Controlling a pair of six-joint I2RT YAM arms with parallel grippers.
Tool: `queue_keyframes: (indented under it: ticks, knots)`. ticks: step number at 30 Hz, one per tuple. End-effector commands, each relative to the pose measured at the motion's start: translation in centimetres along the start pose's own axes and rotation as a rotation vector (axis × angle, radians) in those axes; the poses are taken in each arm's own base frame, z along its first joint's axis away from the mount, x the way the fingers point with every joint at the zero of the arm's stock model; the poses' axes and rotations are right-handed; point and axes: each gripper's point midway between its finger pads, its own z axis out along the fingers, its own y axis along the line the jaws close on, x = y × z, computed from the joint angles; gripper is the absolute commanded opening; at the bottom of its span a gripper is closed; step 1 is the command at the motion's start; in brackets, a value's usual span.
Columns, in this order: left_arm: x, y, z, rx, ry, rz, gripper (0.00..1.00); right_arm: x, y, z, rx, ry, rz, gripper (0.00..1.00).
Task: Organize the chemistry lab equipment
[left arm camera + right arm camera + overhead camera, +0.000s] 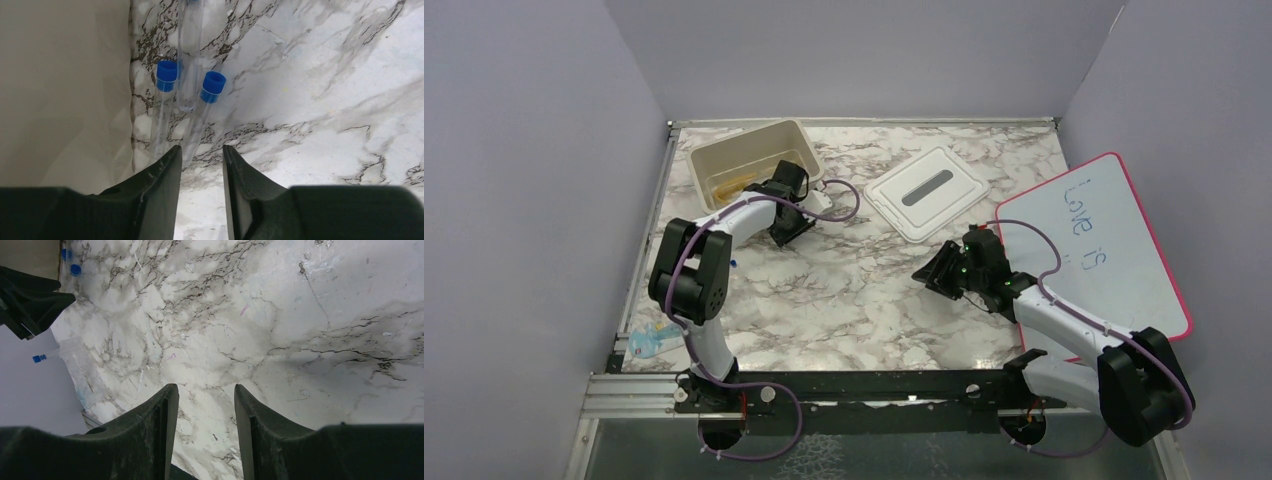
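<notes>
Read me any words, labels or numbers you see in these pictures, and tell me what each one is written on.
"Love is": blue marker handwriting on the red-bordered whiteboard, running sideways in the top view.
Fainter marks beneath it: too small to read.
Blue-capped tubes, white lid, beige bin: no text visible.

You see surface (844, 290): white marble, grey-brown veins. Bin (724, 150): plain beige, with amber tubing (729, 183) inside. Lid (894, 195): white, grey centre strip. Whiteboard (1114, 270): white, red border, blue handwriting. Tubes (162, 115) on surface: clear, with bright blue caps (167, 72). Your left pincer (201, 152), right pincer (202, 390): matte black. Left arm (724, 215), right arm (1064, 320): white shells, black joints, purple cables (844, 190). Walls (864, 60): pale lavender.
</notes>
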Motion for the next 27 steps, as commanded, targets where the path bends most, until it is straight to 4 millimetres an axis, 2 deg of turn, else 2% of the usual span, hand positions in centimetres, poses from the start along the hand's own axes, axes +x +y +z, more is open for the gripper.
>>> queue_keyframes:
  ticks: [1, 5, 13, 16, 21, 27]
  knots:
    - [0.2, -1.6, 1.0, 0.085, 0.002, 0.009, 0.35, -0.4, 0.5, -0.4, -0.009, -0.009, -0.008, 0.49]
    - [-0.4, -2.3, 0.9, 0.133, -0.012, -0.016, 0.32, -0.5, 0.5, -0.4, -0.007, -0.013, -0.010, 0.49]
    - [-0.7, -2.7, 0.3, 0.145, -0.018, -0.006, 0.33, -0.5, 0.5, -0.3, -0.006, -0.013, -0.009, 0.49]
    - [-1.1, -1.7, -0.3, 0.098, -0.022, -0.002, 0.36, -0.5, 0.5, -0.3, -0.006, -0.012, -0.010, 0.49]
    - [-1.1, 1.2, -0.6, -0.061, -0.007, -0.010, 0.41, -0.4, 0.5, -0.2, -0.010, -0.010, -0.009, 0.49]
    - [-1.1, 2.2, -1.0, -0.134, -0.009, 0.006, 0.47, -0.3, 0.3, -0.1, -0.005, -0.006, -0.009, 0.49]
